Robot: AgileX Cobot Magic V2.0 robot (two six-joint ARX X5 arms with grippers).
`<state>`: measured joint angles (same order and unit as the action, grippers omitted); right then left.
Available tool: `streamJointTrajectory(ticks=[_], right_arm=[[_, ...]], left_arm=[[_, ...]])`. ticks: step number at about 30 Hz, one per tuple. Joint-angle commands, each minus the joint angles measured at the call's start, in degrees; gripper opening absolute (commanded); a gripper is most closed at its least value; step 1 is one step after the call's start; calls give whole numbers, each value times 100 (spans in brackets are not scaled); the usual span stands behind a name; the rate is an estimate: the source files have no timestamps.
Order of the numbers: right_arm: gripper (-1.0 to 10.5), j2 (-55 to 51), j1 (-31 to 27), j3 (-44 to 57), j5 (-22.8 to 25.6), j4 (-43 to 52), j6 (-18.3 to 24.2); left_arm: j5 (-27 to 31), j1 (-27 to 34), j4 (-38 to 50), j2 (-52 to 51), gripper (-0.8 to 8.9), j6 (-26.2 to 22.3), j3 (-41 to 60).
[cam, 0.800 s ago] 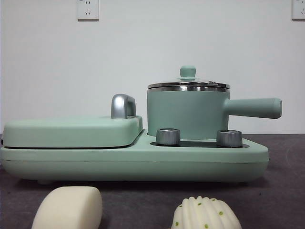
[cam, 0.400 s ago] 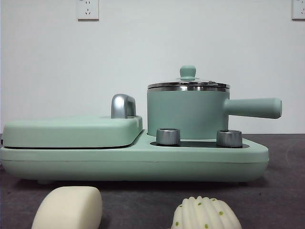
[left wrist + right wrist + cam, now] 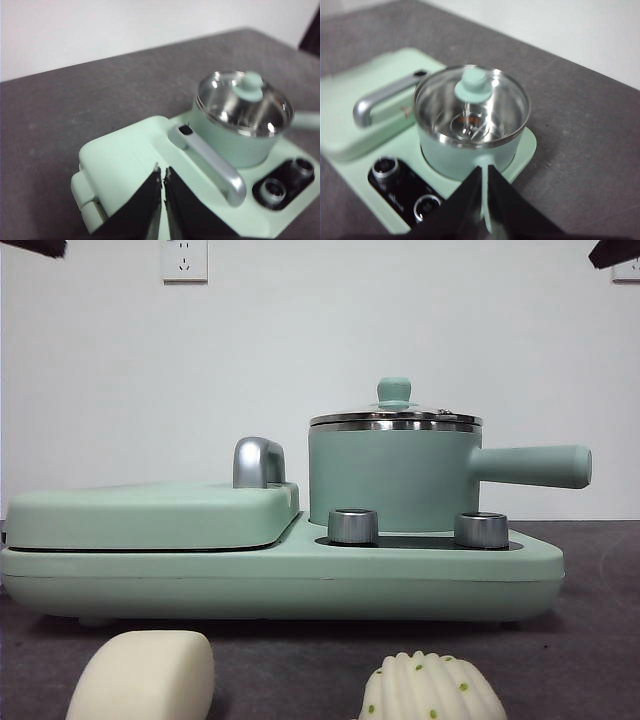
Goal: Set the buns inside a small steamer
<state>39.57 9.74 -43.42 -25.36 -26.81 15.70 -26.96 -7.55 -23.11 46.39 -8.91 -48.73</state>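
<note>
You're looking across the dark grey surface [image 3: 600,640] at the big mint-green cooker base [image 3: 280,580], and it fills most of the front view. On one side of it lies the flat griddle cover [image 3: 150,515], closed, with its curved silver handle [image 3: 258,462] standing at the inner end. On the other side sits the small steamer [image 3: 395,475], upright on the base, glass lid [image 3: 395,418] on and green knob [image 3: 394,390] on top, straight side handle [image 3: 530,465] pointing away from the griddle. Two silver dials [image 3: 353,525] stand in the black panel in front of it; any markings there are too blurred for you to read.

Both buns are down on the surface in front of the cooker, apart from each other: the smooth bun [image 3: 145,675] and the ribbed bun [image 3: 432,687] with green dots.

Your left gripper [image 3: 162,172] hangs above the griddle cover, jaws pressed nearly together, holding nothing. Your right gripper [image 3: 485,172] hangs above the steamer's side handle, jaws likewise closed up and empty.

On the wall, a white socket [image 3: 184,259] carries no readable writing.
</note>
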Motion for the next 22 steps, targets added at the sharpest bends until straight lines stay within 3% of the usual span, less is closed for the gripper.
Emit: streamJointTrajectory(ticks=[1,5,12,22], right_arm=[[171,39,44,-92,20,11,647],[265,37,44,-94,17,15,645],[265,39,44,-94,13,20,597],[265,39,44,-94,11,17,365]], left_arm=[[-33,-122,44,98,66,-717,-131],[-35,-197,46,118,225,-717,-131],[-33,-455,367,203,230,-713,-131],[20,-1727,2218,1526,229,-168,-133]])
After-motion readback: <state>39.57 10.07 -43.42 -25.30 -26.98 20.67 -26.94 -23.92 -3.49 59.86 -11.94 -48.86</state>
